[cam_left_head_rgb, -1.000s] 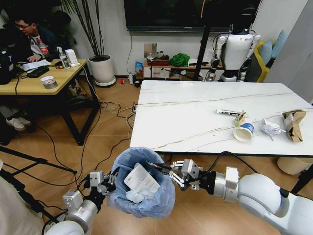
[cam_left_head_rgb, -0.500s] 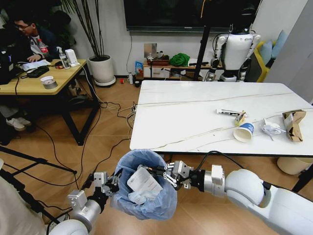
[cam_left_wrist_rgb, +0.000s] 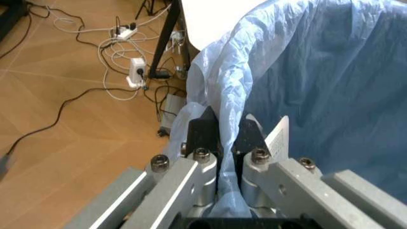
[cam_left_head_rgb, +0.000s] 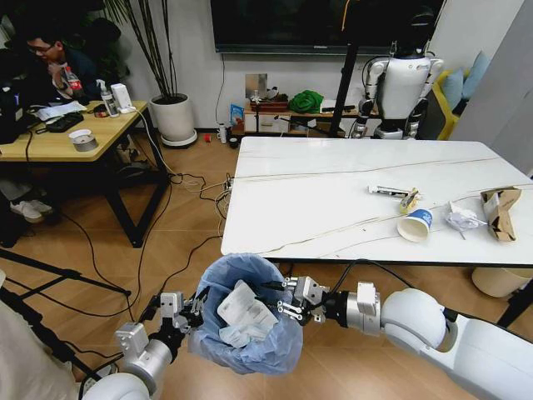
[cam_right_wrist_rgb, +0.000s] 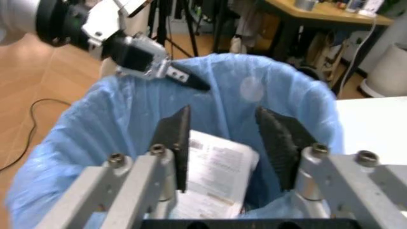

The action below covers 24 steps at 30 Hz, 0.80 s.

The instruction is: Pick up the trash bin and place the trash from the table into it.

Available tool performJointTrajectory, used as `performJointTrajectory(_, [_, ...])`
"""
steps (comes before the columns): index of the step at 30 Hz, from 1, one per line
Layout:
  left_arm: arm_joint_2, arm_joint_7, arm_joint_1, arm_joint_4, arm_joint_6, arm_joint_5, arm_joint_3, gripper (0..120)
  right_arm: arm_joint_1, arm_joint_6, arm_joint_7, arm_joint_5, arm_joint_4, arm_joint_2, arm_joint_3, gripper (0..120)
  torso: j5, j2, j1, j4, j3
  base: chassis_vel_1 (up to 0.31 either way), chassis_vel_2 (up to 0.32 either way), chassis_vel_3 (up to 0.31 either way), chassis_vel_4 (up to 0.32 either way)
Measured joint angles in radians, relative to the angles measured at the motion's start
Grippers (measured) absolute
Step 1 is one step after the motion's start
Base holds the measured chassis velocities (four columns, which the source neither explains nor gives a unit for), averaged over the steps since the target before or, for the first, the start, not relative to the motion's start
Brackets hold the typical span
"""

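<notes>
The trash bin (cam_left_head_rgb: 246, 321), lined with a crinkled light blue bag, hangs off the floor in front of the table (cam_left_head_rgb: 333, 187). My left gripper (cam_left_head_rgb: 191, 309) is shut on the bin's rim; its fingers (cam_left_wrist_rgb: 205, 133) pinch the bag's edge (cam_left_wrist_rgb: 222, 95). My right gripper (cam_left_head_rgb: 283, 298) stands open over the opposite rim, its fingers (cam_right_wrist_rgb: 175, 136) apart with nothing between them. White papers (cam_right_wrist_rgb: 213, 164) lie inside the bin. On the table's right part rest a paper cup (cam_left_head_rgb: 414, 225), a clear wrapper (cam_left_head_rgb: 460, 219), a brown paper bag (cam_left_head_rgb: 500, 210) and small wrappers (cam_left_head_rgb: 388, 192).
A cream bin (cam_left_head_rgb: 500, 282) stands under the table's right end. Cables (cam_left_head_rgb: 200, 187) trail over the wooden floor to the left of the table. A wooden desk (cam_left_head_rgb: 67, 137) with a seated person is at far left. Another robot (cam_left_head_rgb: 404, 83) stands behind the table.
My right gripper has moved down at the bin's rim and opened. The bin and the left gripper have shifted slightly right. The trash on the table has not moved.
</notes>
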Motion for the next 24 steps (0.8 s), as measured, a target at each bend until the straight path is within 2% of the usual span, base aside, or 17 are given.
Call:
performJointTrajectory(3, [0.000, 0.000, 0.000, 0.000, 0.000, 0.000, 0.000, 0, -0.001, 0.001, 0.004, 0.001, 0.000, 0.001, 0.002, 41, 0.0000, 0.000, 0.000, 0.0000, 0.000, 0.000, 0.000, 0.000, 0.000])
performJointTrajectory(4, [0.000, 0.000, 0.000, 0.000, 0.000, 0.000, 0.000, 0, -0.001, 0.002, 0.006, 0.001, 0.000, 0.001, 0.003, 55, 0.0000, 0.000, 0.000, 0.0000, 0.000, 0.000, 0.000, 0.000, 0.000])
performJointTrajectory(11, [-0.002, 0.000, 0.009, -0.006, 0.000, 0.002, -0.006, 0, -0.013, 0.021, 0.061, 0.037, -0.002, 0.018, 0.067, 77, 0.0000, 0.000, 0.000, 0.0000, 0.000, 0.000, 0.000, 0.000, 0.000])
performJointTrajectory(13, [-0.002, 0.000, 0.012, -0.007, -0.001, 0.003, -0.009, 0, -0.013, 0.023, 0.081, 0.054, -0.006, 0.022, 0.086, 90, 0.0000, 0.000, 0.000, 0.0000, 0.000, 0.000, 0.000, 0.000, 0.000])
performJointTrajectory(18, [-0.005, 0.000, 0.019, -0.007, -0.002, 0.007, -0.017, 0, -0.022, 0.025, 0.165, 0.118, -0.018, 0.033, 0.143, 99, -0.0002, 0.000, 0.000, 0.0002, 0.000, 0.000, 0.000, 0.000, 0.000])
performJointTrajectory(21, [-0.014, 0.003, 0.028, -0.021, -0.005, 0.014, -0.027, 0, -0.085, 0.044, 0.285, 0.202, -0.069, 0.060, 0.304, 100, 0.0001, 0.000, 0.000, 0.0002, 0.000, 0.000, 0.000, 0.000, 0.000])
performJointTrajectory(22, [-0.013, 0.004, 0.032, -0.025, -0.006, 0.016, -0.029, 0, -0.107, 0.050, 0.292, 0.224, -0.083, 0.059, 0.357, 100, 0.0001, 0.000, 0.000, 0.0001, 0.000, 0.000, 0.000, 0.000, 0.000])
performJointTrajectory(23, [-0.013, 0.004, 0.032, -0.025, -0.006, 0.016, -0.029, 0, -0.107, 0.050, 0.292, 0.224, -0.083, 0.059, 0.357, 100, 0.0001, 0.000, 0.000, 0.0001, 0.000, 0.000, 0.000, 0.000, 0.000])
performJointTrajectory(24, [-0.012, 0.005, 0.035, -0.029, -0.006, 0.017, -0.032, 0, -0.137, 0.066, 0.289, 0.246, -0.097, 0.056, 0.423, 100, 0.0001, 0.000, 0.000, 0.0001, 0.000, 0.000, 0.000, 0.000, 0.000])
